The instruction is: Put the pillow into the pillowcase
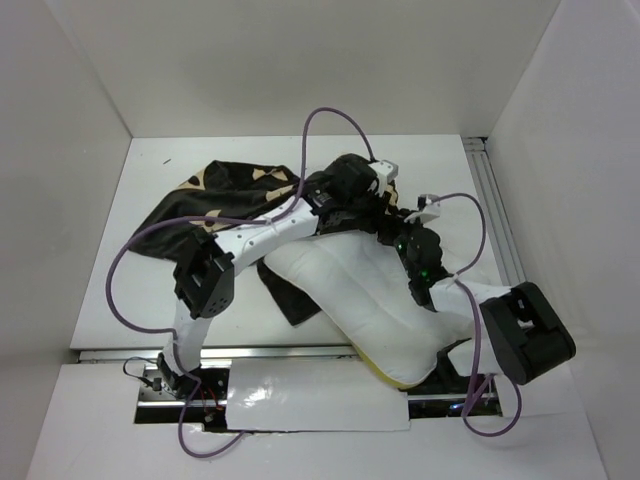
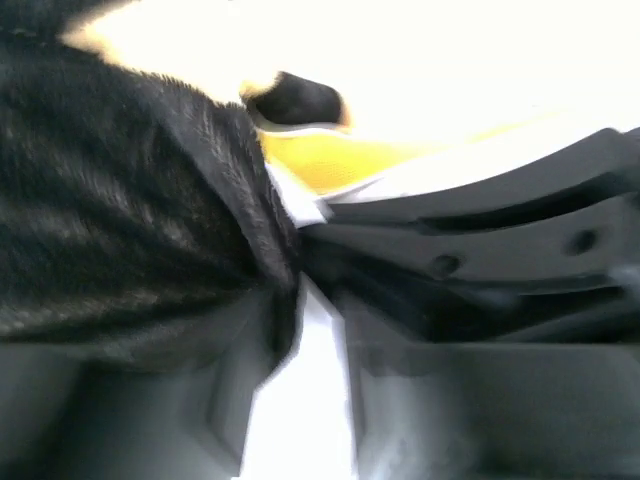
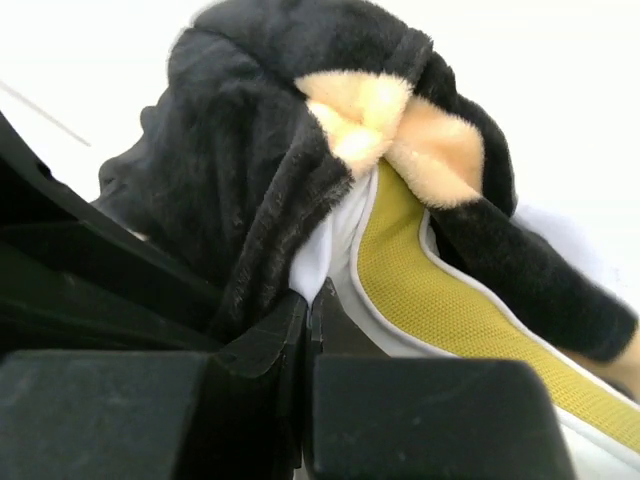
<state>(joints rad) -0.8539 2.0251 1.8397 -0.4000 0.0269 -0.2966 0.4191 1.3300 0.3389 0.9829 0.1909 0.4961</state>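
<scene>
The white pillow [image 1: 370,300] lies slanted across the table from its middle to the near edge. Its yellow piping [image 3: 420,290] shows at the far end. The black plush pillowcase [image 1: 225,200] is bunched at the back left, and its mouth is pulled over the pillow's far corner. My right gripper [image 3: 310,295] is shut on a pinch of the pillow's white cloth [image 3: 325,255], with the pillowcase's hem [image 3: 270,220] lying on its left finger. My left gripper [image 2: 315,300] is open right beside it, and plush pillowcase [image 2: 130,200] rests against its left finger. Both grippers [image 1: 352,205] [image 1: 392,228] meet over that corner.
White walls close in the table [image 1: 150,300] at the back and both sides. A metal rail [image 1: 495,215] runs along the right edge. Purple cables [image 1: 325,115] loop above both arms. A fold of the pillowcase [image 1: 290,295] pokes out under the pillow's left side.
</scene>
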